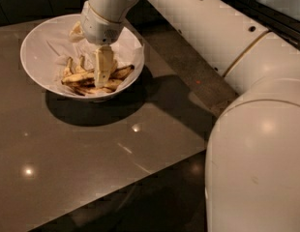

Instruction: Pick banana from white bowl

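Note:
The white bowl [38, 47] stands on the dark table at the upper left, lined with crumpled white paper. Several browned, spotted bananas lie across its bottom toward the near side. My gripper [102, 71] hangs from the white arm, points at a slant down into the bowl and reaches the bananas' middle. The wrist hides the back right part of the bowl.
The glossy dark table [92, 163] runs forward and left of the bowl; its right edge [188, 153] cuts diagonally across the view. My bulky white arm [247, 105] fills the right side. A dark floor strip lies beyond the table's edge.

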Robot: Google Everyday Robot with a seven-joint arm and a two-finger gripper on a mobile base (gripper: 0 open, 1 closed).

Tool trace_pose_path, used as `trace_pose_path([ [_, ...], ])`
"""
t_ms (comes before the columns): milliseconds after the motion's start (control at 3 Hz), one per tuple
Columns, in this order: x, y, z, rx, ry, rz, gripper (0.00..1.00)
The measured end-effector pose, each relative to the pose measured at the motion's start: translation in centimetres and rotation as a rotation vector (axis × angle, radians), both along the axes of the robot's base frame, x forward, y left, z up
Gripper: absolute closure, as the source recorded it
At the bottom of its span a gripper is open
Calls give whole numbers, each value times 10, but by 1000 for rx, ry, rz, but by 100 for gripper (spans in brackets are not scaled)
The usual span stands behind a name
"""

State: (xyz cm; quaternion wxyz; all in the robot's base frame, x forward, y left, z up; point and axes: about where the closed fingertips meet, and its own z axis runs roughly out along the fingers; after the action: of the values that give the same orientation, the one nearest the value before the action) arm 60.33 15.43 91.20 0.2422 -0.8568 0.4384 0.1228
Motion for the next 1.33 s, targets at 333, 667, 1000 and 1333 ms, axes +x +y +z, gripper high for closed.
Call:
trace_pose_path([
  [333,-3,-5,-11,-4,33,-12,19],
  [667,-4,-12,-19,-9,55,-26,22],
  [1000,-3,-22,-26,-5,79,-48,33],
  [1333,-3,-27,-29,-7,85,-56,32],
])
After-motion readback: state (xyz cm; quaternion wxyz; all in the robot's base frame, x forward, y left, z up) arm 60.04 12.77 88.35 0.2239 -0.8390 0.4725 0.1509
